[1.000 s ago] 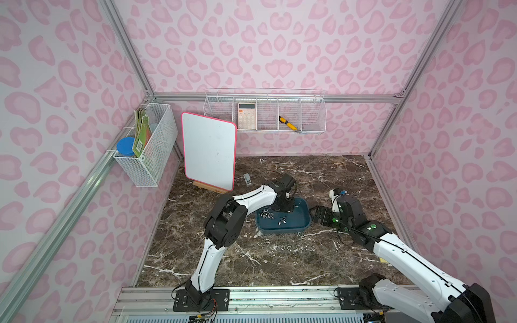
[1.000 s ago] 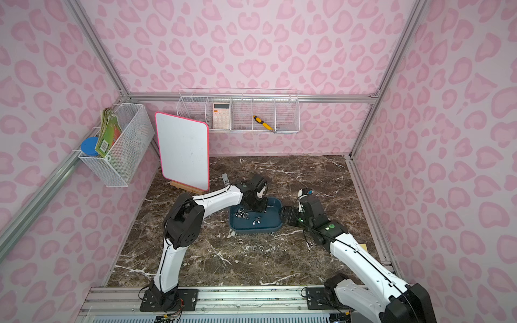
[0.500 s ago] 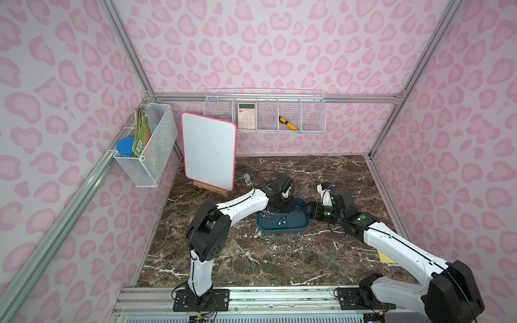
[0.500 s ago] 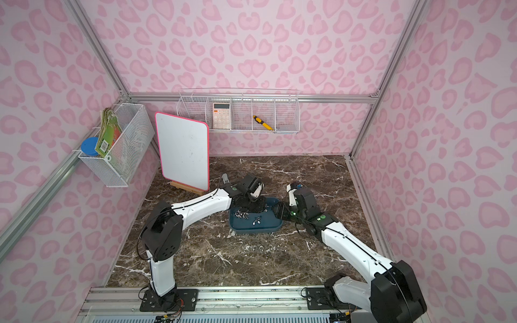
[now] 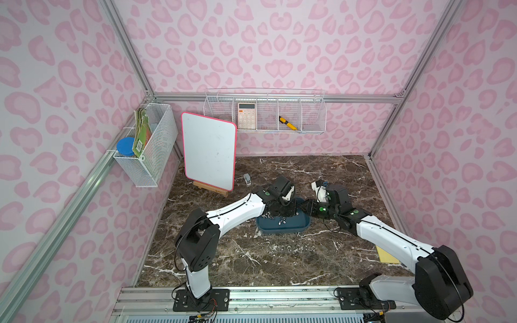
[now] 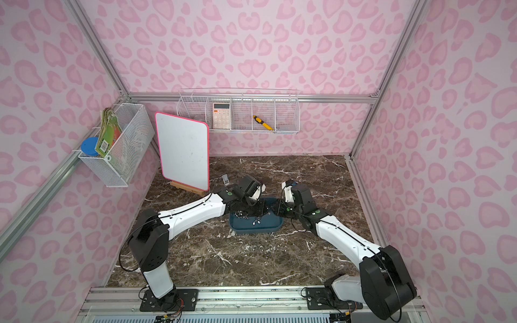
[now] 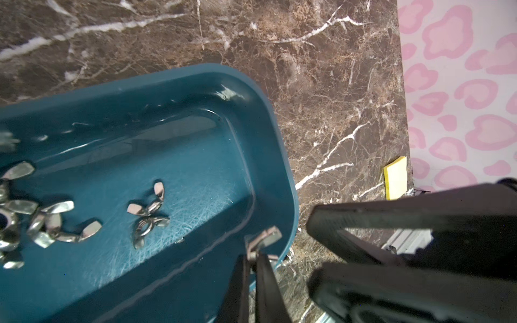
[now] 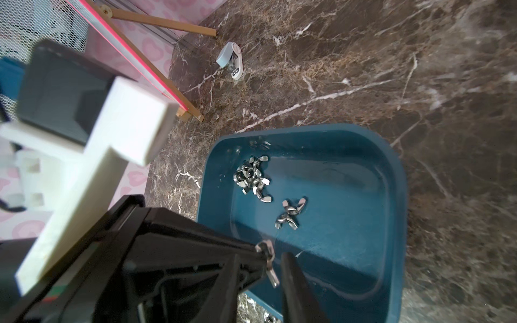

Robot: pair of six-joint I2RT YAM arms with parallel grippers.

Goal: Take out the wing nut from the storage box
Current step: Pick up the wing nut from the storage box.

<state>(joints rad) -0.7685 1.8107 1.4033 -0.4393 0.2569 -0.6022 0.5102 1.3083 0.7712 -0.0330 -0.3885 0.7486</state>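
Left gripper (image 7: 254, 260) is pinched shut on a wing nut (image 7: 264, 239). The nut is up off the floor of the storage box (image 7: 282, 173), roughly over the rim at the right arm's end, and its length pokes out past the fingertips. Right gripper (image 5: 302, 206) sits nose to nose with it, jaws partway in. Honestly can't tell if it's biting. The spare nuts (image 8: 251, 179) are heaped toward the left arm's end. I'd guess the exit is over the rim onto the bare marble table (image 5: 251, 265) out front, clear of the row of small metal pieces (image 5: 296, 247).
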